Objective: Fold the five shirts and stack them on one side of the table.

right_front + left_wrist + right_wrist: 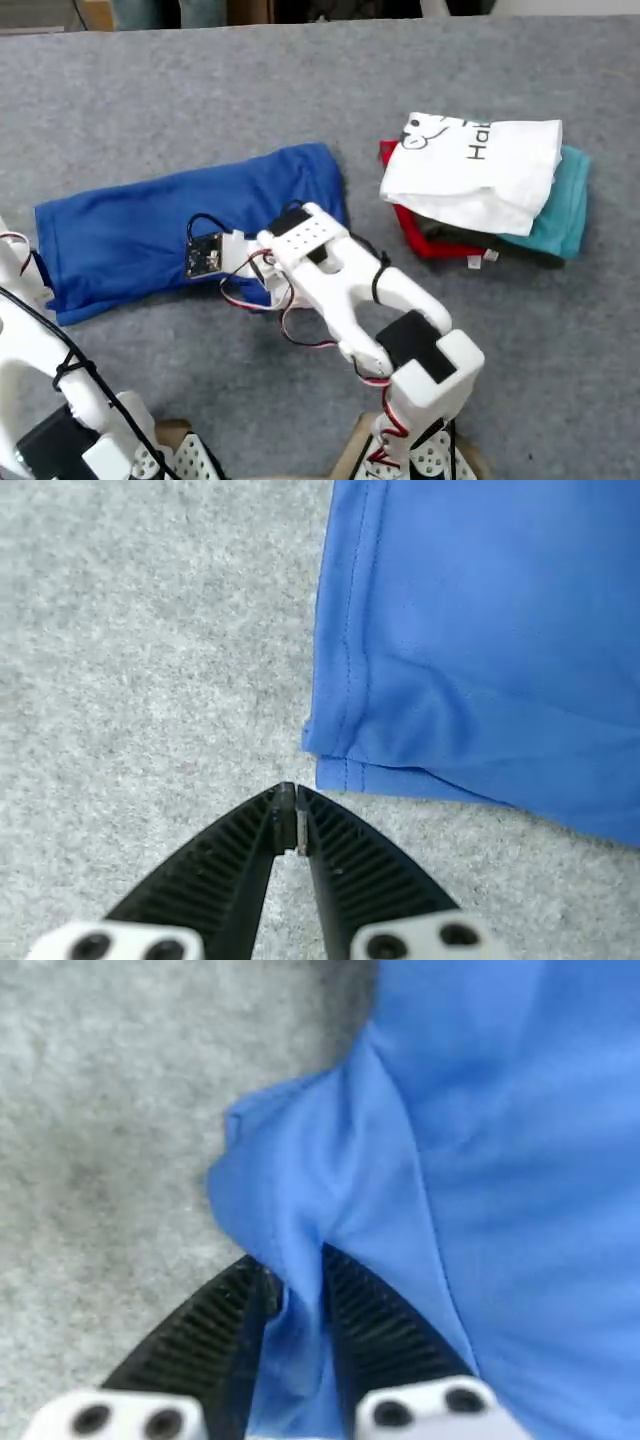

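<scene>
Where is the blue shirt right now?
In the high view the blue shirt lies on the left half of the table, left of the folded stack, its near edge pinched in the right gripper.

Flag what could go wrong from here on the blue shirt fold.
1. The right tool is shut on a narrow bunched ridge of the blue shirt; the cloth may slip out or lift crumpled.
2. The left tool is shut on nothing, just off the shirt's hemmed corner; with that end unpinned, a pull may drag the whole shirt instead of folding it.
3. The white shirt lies askew on the stack; another layer may slide.
</scene>
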`<action>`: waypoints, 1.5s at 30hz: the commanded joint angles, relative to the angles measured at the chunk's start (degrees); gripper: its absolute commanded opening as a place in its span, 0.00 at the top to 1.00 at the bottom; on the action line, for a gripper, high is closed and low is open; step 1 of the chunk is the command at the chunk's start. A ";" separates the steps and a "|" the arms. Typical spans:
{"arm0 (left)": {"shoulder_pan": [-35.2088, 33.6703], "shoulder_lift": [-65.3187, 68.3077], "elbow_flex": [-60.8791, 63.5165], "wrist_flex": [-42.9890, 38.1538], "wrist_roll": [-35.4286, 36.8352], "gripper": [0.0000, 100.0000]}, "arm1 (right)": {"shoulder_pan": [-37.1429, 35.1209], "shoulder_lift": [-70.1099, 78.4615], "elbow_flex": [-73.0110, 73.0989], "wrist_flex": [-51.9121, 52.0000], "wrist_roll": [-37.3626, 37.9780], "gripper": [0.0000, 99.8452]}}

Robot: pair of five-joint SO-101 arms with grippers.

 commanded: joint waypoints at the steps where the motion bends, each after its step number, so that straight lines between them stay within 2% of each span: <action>1: -0.13 -0.35 -3.47 0.62 0.18 0.97 | 3.16 0.22 -5.58 4.13 0.09 0.99; 7: 0.31 -0.35 -3.30 0.62 0.26 0.97 | 5.54 6.73 -31.60 23.65 2.37 0.99; 10: 0.48 -0.35 -3.65 0.44 0.62 0.97 | 5.27 15.96 -44.88 34.29 12.75 0.99; 12: 1.89 -0.35 -3.82 0.79 0.35 0.97 | 5.54 22.46 -56.04 40.00 16.70 0.99; 16: 3.38 -0.35 -5.23 4.22 0.62 0.97 | 6.24 33.10 -74.95 41.05 17.05 0.99; 23: 4.88 -0.44 -4.62 4.66 0.62 0.97 | 5.71 45.76 -95.08 40.97 18.20 0.98; 25: 4.88 -0.44 -4.62 4.92 0.62 0.97 | 5.71 47.69 -98.77 40.97 17.93 0.93; 30: 4.88 -0.44 -4.62 5.98 0.62 0.97 | 5.89 49.10 -104.22 40.97 13.54 0.63; 32: 4.79 -0.44 -4.79 6.42 0.62 0.97 | 5.98 49.10 -106.86 41.05 11.69 0.60; 39: 4.79 -0.44 -4.62 7.12 0.53 0.97 | 7.21 49.01 -115.47 41.32 3.78 0.70; 41: 4.44 -0.44 -4.97 7.12 0.26 0.97 | 8.09 47.87 -115.47 41.32 -0.26 0.82; 43: 4.44 -0.44 -5.14 7.12 0.18 0.97 | 8.35 45.32 -113.19 41.32 -3.08 0.99; 45: 4.44 -0.44 -5.14 7.56 0.18 0.97 | 8.35 42.15 -108.97 41.32 -4.66 0.94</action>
